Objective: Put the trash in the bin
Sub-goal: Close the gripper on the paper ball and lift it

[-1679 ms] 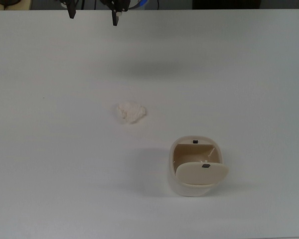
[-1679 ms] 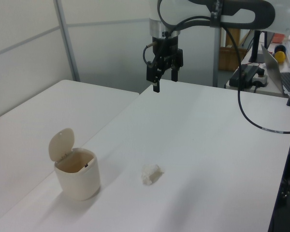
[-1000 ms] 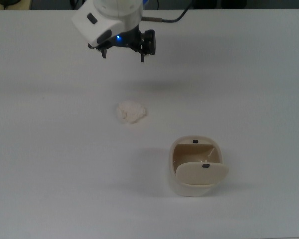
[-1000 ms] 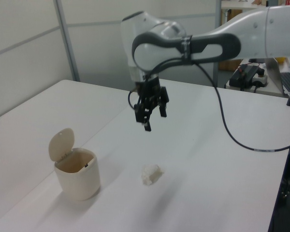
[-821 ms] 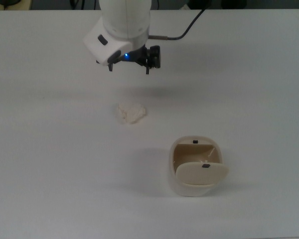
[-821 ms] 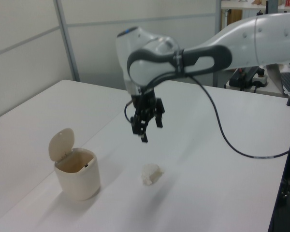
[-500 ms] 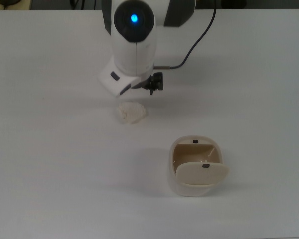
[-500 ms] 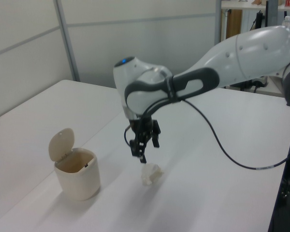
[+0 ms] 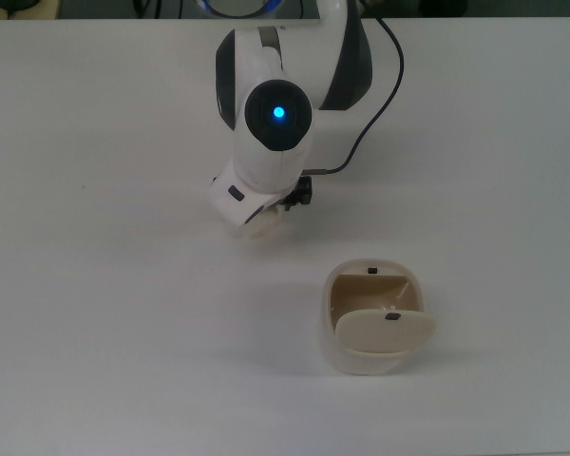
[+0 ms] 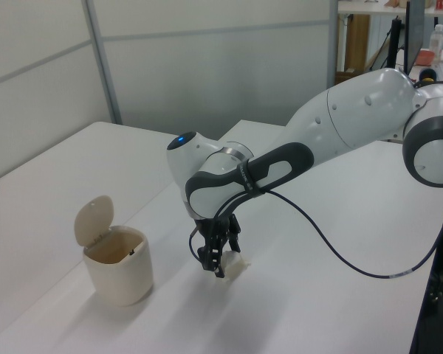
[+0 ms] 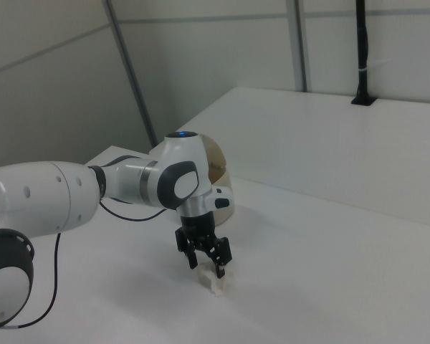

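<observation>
The trash (image 11: pixel 217 284) is a small crumpled white wad lying on the white table. My gripper (image 11: pixel 206 266) is open and points down at it, with its dark fingertips (image 11: pixel 221 271) low on either side of the wad's top. In the left view the gripper (image 10: pixel 217 263) hides part of the trash (image 10: pixel 237 267). In the top view my wrist covers the wad except for a sliver of trash (image 9: pixel 263 228). The cream bin (image 9: pixel 372 323) stands with its flap lid (image 9: pixel 385 332) swung open, showing a tan inside. The bin (image 10: pixel 118 271) is apart from the wad, on the left view's left.
The white table (image 9: pixel 104 313) spreads out around both things. My arm's cable (image 10: pixel 332 254) loops above the table on the left view's right. In the right view the bin (image 11: pixel 221 188) sits partly behind my arm. Wall panels stand beyond the table.
My gripper has come down from high at the table's far side to just over the trash, staying open. The trash and the bin have not moved.
</observation>
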